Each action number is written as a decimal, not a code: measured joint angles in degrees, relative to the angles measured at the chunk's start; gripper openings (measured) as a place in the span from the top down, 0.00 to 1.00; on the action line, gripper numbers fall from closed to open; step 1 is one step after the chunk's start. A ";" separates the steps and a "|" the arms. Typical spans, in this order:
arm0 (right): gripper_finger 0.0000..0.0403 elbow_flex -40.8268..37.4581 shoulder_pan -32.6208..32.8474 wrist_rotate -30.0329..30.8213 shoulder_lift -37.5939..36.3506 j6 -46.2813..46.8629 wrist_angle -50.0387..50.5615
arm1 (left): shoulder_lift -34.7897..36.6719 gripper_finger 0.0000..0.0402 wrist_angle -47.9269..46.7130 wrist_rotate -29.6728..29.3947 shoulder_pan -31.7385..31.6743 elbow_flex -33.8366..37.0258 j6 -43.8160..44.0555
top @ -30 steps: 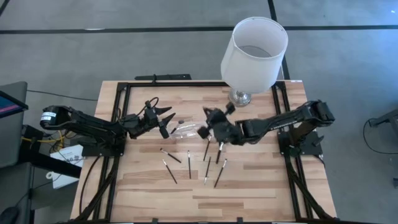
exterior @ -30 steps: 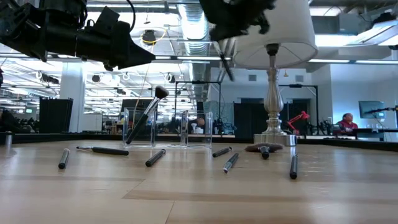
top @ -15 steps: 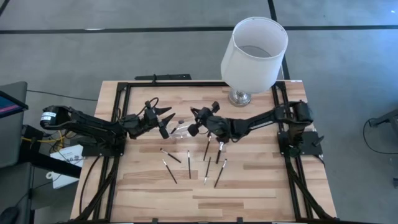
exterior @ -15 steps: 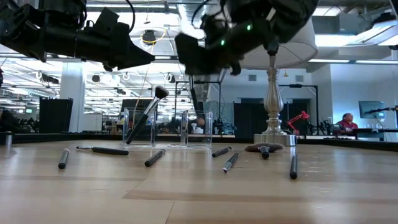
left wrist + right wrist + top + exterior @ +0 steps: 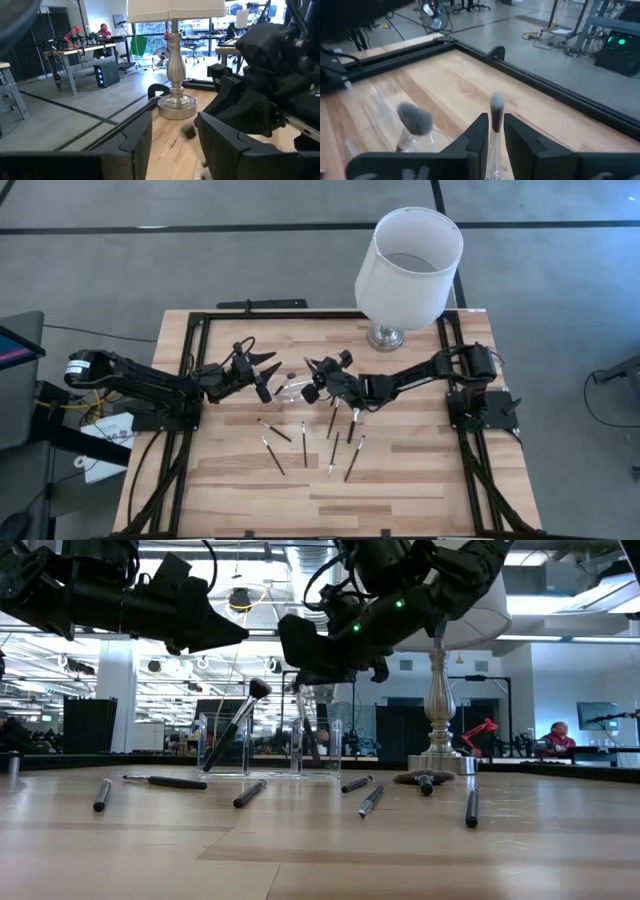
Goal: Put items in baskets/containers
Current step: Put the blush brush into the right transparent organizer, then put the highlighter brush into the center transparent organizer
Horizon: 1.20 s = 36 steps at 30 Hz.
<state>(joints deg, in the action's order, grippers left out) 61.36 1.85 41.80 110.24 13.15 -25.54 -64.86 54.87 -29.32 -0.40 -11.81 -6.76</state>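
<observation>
High: right gripper over clear cup, left gripper spread beside it. Low: fluffy brush leans in cup; loose brushes on table. Right wrist: fingers pinch thin brush.

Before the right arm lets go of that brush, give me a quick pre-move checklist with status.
1. Brush between the right gripper fingers, head up: ok.
2. Right gripper over the clear holder: ok from the high view; exact alignment with the opening: cannot tell.
3. Holder upright on the table: ok.
4. Fluffy brush already leaning in the neighbouring compartment, not blocking: ok.
5. Left gripper open, hovering close beside the holder; clearance from the right arm: cannot tell.
6. Lamp behind, clear of both arms: ok.
</observation>
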 joint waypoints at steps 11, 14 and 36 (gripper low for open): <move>0.80 1.22 0.79 -5.25 -2.00 1.18 6.36 | 0.00 0.62 0.00 0.00 0.00 0.02 0.00; 0.78 3.28 1.55 -8.41 -4.66 4.27 14.64 | 0.00 0.62 -0.02 0.00 0.00 0.11 0.00; 0.77 6.82 11.50 -23.74 -6.59 53.02 64.72 | -0.02 0.62 -0.19 0.00 -0.02 0.70 0.20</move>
<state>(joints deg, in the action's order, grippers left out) 68.18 13.35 18.06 103.64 66.16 39.17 -64.88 54.69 -29.32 -0.43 -11.11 -6.56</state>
